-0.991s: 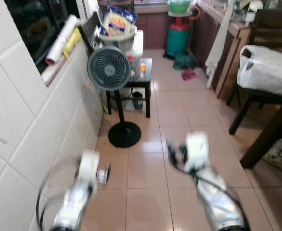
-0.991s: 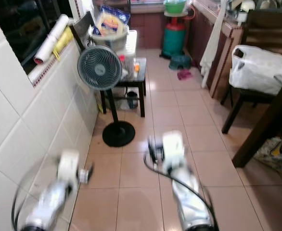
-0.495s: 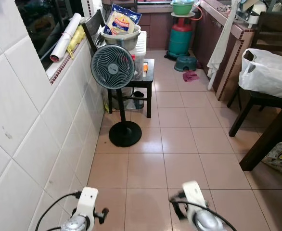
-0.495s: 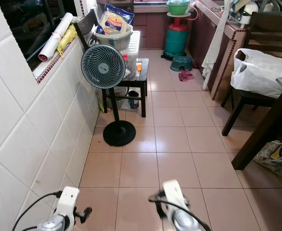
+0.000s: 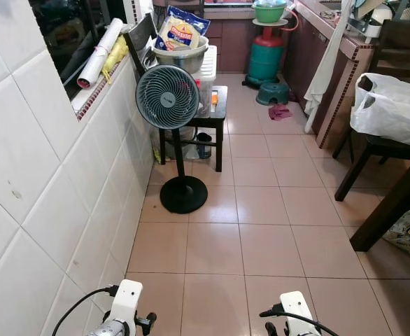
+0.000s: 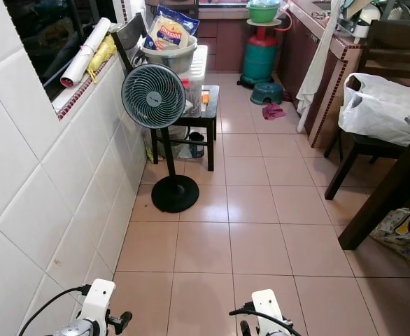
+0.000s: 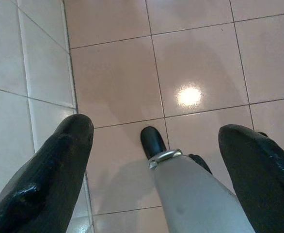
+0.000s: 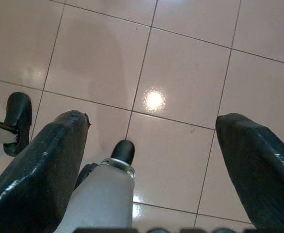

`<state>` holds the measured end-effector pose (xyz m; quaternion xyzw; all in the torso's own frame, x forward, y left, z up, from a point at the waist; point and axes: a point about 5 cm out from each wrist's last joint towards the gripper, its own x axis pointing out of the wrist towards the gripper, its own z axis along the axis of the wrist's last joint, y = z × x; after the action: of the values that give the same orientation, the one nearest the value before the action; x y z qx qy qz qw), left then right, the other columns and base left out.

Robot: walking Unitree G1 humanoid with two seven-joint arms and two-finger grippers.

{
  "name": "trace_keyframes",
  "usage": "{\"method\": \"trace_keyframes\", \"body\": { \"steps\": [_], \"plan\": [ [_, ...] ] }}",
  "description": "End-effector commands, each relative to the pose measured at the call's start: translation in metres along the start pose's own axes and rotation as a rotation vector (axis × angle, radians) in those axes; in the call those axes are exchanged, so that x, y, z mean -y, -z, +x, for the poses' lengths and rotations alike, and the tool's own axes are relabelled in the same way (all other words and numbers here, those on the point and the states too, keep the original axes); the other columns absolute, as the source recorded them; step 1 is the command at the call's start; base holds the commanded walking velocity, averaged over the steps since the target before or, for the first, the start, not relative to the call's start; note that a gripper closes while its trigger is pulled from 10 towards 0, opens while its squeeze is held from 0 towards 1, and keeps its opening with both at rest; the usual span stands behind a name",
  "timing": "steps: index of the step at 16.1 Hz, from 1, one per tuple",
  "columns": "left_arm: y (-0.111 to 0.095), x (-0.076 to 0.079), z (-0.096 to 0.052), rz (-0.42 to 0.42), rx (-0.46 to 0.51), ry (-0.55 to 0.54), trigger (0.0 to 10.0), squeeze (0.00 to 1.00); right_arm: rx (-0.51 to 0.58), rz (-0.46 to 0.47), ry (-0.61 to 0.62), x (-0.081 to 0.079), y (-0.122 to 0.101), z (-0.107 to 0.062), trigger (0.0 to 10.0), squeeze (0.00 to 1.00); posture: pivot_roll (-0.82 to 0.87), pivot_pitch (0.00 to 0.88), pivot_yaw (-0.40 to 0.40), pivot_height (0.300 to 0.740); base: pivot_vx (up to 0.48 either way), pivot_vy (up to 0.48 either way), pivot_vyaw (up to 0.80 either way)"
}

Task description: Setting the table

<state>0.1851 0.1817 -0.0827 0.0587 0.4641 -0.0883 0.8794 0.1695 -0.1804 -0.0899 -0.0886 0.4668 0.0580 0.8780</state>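
Note:
A dark wooden table (image 5: pixel 395 201) shows its leg and edge at the right. My left gripper (image 7: pixel 156 131) hangs open over the pink floor tiles beside the white wall, holding nothing. My right gripper (image 8: pixel 152 121) is also open and empty, pointing down at the floor. Both wrist views catch my silver leg and black foot (image 8: pixel 122 151) below the fingers. In the eye views my left arm (image 5: pixel 126 311) and right arm (image 5: pixel 292 315) sit low at the picture's bottom edge.
A standing fan (image 5: pixel 167 98) is ahead on the left by the tiled wall (image 5: pixel 44 196). Behind it a small black chair (image 5: pixel 212 115) carries a basin and a snack bag. A green gas cylinder (image 5: pixel 265 56) stands farther back. A chair with a white plastic bag (image 5: pixel 390 105) is at the right.
Both arms have dropped from mid-picture to the bottom edge. The camera has steadied and shifted slightly; the fan and furniture have not moved.

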Motion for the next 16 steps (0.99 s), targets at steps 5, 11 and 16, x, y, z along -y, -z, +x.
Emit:
{"method": "trace_keyframes", "body": {
  "steps": [5, 11, 16],
  "plan": [
    [0.002, -0.001, 0.0, 0.069, -0.018, 0.011, 10.0, 0.0, 0.035, -0.086, -0.071, -0.038, -0.011, 0.003, 10.0, 0.0, -0.05, 0.0, 0.016, 0.74, 0.318, 0.308, 0.0],
    [0.005, 0.001, -0.001, 0.073, -0.029, 0.015, 10.0, 0.0, 0.04, -0.111, -0.05, -0.02, -0.007, 0.002, 10.0, 0.0, -0.05, 0.0, 0.016, 0.74, 0.315, 0.344, 0.0],
    [0.002, 0.003, 0.001, 0.082, -0.027, 0.02, 10.0, 0.0, 0.048, -0.127, -0.054, -0.016, -0.007, 0.001, 10.0, 0.0, -0.06, 0.0, 0.017, 0.74, 0.313, 0.352, 0.0]
  ]
}}
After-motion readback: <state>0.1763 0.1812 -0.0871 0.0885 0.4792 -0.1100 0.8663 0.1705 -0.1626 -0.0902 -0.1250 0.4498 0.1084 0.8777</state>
